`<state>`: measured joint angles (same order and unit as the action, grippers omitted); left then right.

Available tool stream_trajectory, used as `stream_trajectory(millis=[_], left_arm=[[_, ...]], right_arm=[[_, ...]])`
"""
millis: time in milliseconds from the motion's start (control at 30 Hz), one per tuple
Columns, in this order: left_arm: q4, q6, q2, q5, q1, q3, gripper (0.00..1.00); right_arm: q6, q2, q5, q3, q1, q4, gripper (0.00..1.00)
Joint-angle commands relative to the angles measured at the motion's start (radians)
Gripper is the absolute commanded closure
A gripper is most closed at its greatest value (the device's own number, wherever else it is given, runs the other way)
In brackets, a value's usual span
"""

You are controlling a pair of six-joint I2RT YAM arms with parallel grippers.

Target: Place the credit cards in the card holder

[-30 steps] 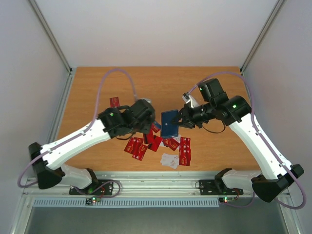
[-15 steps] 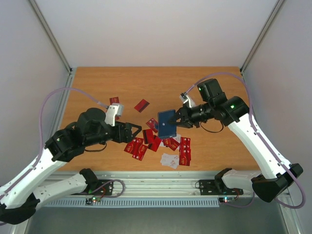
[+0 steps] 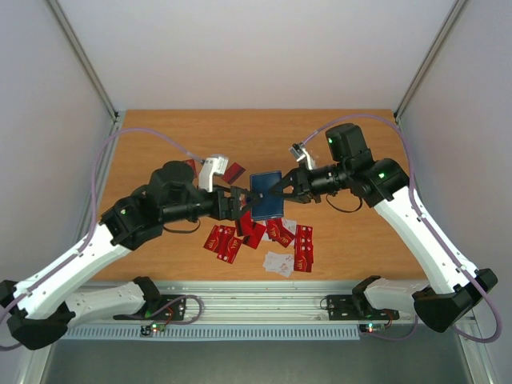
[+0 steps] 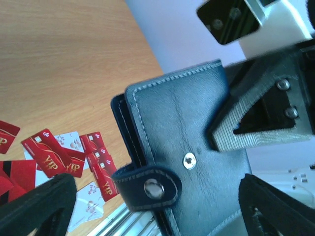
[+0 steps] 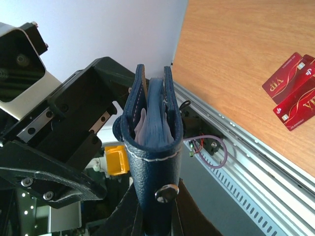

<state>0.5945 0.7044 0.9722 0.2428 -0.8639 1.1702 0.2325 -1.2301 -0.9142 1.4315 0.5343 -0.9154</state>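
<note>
Right gripper (image 3: pixel 282 192) clamped on card holder (image 3: pixel 265 194), held up off the table (image 3: pixel 352 144); my left gripper (image 3: pixel 238 204) spread wide, empty, just left of the holder.
Credit cards (image 3: pixel 268 236) lie loose under the holder, a couple beyond it; can't tell if any is slotted, so I judge most of the job left.

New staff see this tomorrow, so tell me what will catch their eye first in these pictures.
The navy card holder catches the eye first, held above the wooden table in the shut right claw. The left claw faces it close up, jaws wide open. Beneath them, red and white credit cards lie scattered near the table's front edge.
</note>
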Motion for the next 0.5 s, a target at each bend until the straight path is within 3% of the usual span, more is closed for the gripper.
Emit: stream_trajectory(millis=[0, 167, 467], left_arm=[[-0.011, -0.014, 0.049, -0.111, -0.023, 0.061, 0.14], [0.077, -0.033, 0.043, -0.212, -0.024, 0.096, 0.4], [0.145, -0.038, 0.0, -0.218, -0.024, 0.052, 0.68]], right_arm=[[-0.011, 0.025, -0.016, 0.037, 0.008, -0.01, 0.99], [-0.024, 0.032, 0.006, 0.049, 0.009, -0.041, 0.99], [0.003, 0.019, -0.008, 0.031, 0.009, -0.001, 0.99]])
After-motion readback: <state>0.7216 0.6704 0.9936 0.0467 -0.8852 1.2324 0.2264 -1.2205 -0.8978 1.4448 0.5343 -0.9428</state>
